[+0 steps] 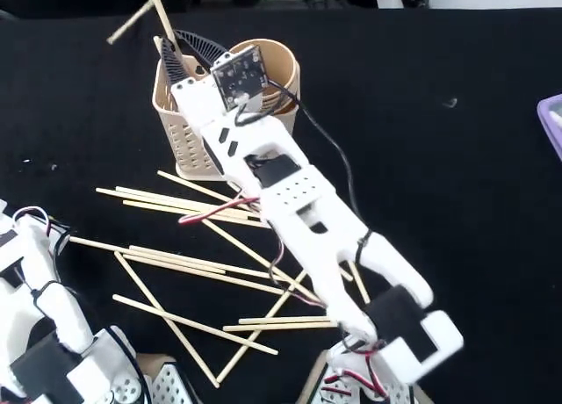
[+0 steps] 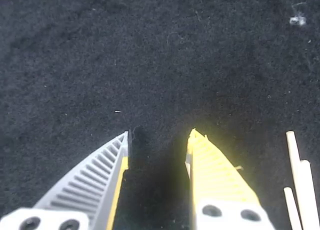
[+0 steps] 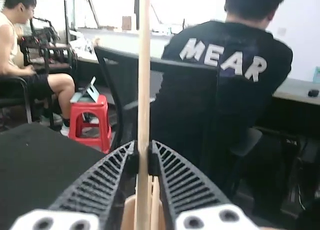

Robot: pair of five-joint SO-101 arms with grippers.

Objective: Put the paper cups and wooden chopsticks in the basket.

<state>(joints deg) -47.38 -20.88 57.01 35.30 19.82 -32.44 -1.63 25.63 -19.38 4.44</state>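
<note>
My right gripper (image 1: pixel 182 54) hangs over the beige basket (image 1: pixel 186 145) at the back of the table, shut on one wooden chopstick (image 1: pixel 161 13) that stands nearly upright. In the right wrist view that chopstick (image 3: pixel 144 80) runs straight up between the closed fingers (image 3: pixel 170 170). A paper cup (image 1: pixel 279 66) sits in the basket beside the gripper. Several more chopsticks (image 1: pixel 189 268) lie scattered on the black cloth in front of the basket. My left gripper (image 2: pixel 159 136) is open low over bare cloth, with a few chopstick ends (image 2: pixel 299 182) to one side.
The left arm (image 1: pixel 39 334) is folded at the near left corner. The right arm (image 1: pixel 299 202) stretches diagonally across the scattered sticks. Another stick (image 1: pixel 132 22) juts out at an angle behind the basket. A purple object (image 1: pixel 551 123) shows at the right edge.
</note>
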